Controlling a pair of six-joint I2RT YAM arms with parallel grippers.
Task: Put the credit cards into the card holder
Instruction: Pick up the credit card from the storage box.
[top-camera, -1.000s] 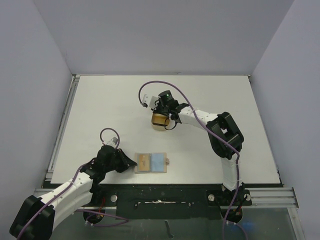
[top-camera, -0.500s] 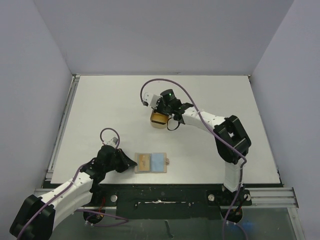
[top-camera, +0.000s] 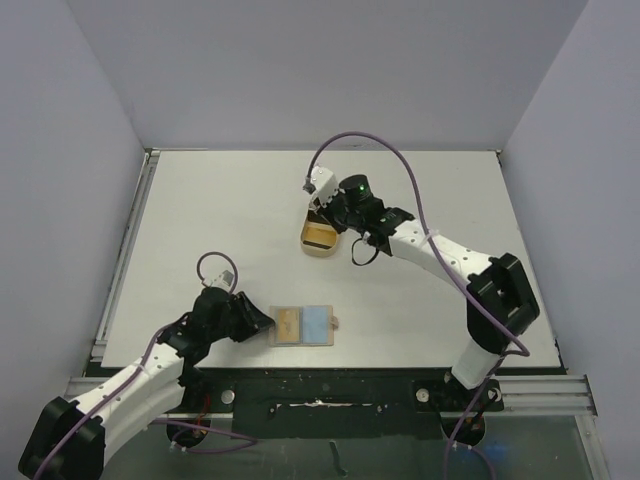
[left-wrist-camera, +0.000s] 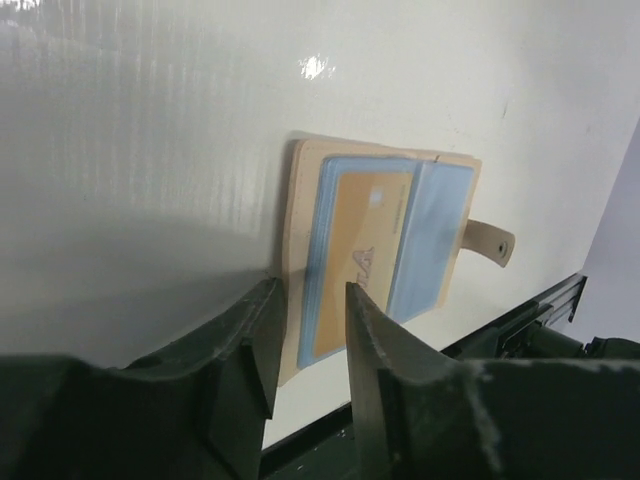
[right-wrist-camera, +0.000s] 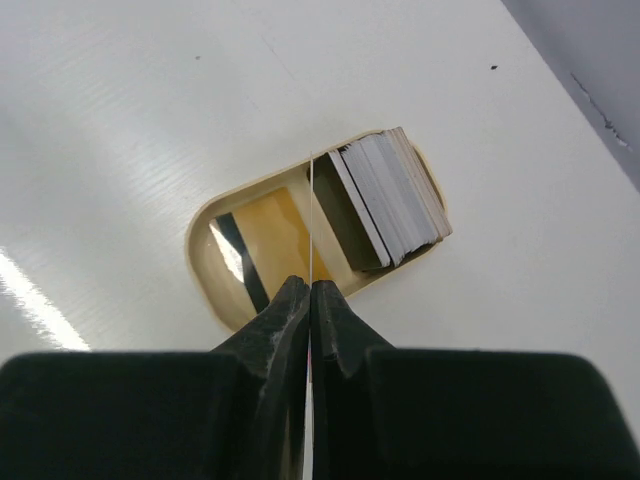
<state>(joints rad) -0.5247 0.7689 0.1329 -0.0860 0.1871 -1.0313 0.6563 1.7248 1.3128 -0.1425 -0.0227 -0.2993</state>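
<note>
One thin credit card (right-wrist-camera: 311, 200), seen edge-on, is pinched in the closed right fingers (right-wrist-camera: 310, 295) above a tan tray (right-wrist-camera: 205, 262) on the white worktop (top-camera: 200, 200). Inside the tray, a stack of cards (right-wrist-camera: 395, 195) stands beside a striped gold card (right-wrist-camera: 275, 235). Near the front edge, the left fingers (left-wrist-camera: 352, 305) stand slightly parted at one end of the open card holder (left-wrist-camera: 300, 200), which lies flat with an orange card (left-wrist-camera: 360, 240) in one pocket.

White table (top-camera: 200, 200) between pale lilac walls (top-camera: 330, 70) (glare patches on top)
</note>
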